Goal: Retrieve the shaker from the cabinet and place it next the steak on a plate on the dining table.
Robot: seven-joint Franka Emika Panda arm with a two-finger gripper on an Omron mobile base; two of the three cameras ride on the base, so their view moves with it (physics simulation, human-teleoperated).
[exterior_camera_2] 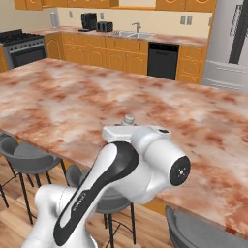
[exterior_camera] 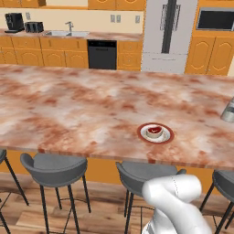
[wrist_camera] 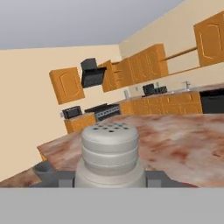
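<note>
The shaker (wrist_camera: pixel 110 153), a grey metal cylinder with a perforated cap, stands upright between my gripper's (wrist_camera: pixel 109 177) dark fingertips (wrist_camera: pixel 61 178), which are shut on its lower body. It hangs just above the dining table (exterior_camera: pixel 82 105), a long island with a pink marbled top. Its cap (exterior_camera_2: pixel 129 118) peeks over my arm in the right base view. A grey shape at the right edge of the left base view may be the shaker (exterior_camera: pixel 228 112). The plate (exterior_camera: pixel 156 133), white with a red-brown rim, sits near the table's front edge and carries the dark-red steak (exterior_camera: pixel 155 131).
Grey bar stools (exterior_camera: pixel 54 168) line the table's near side. Beyond the table run orange base cabinets with a sink (exterior_camera: pixel 66 33), a black dishwasher (exterior_camera: pixel 102 54) and a steel fridge (exterior_camera: pixel 168 34). A black stove (exterior_camera_2: pixel 23 46) stands at the far left.
</note>
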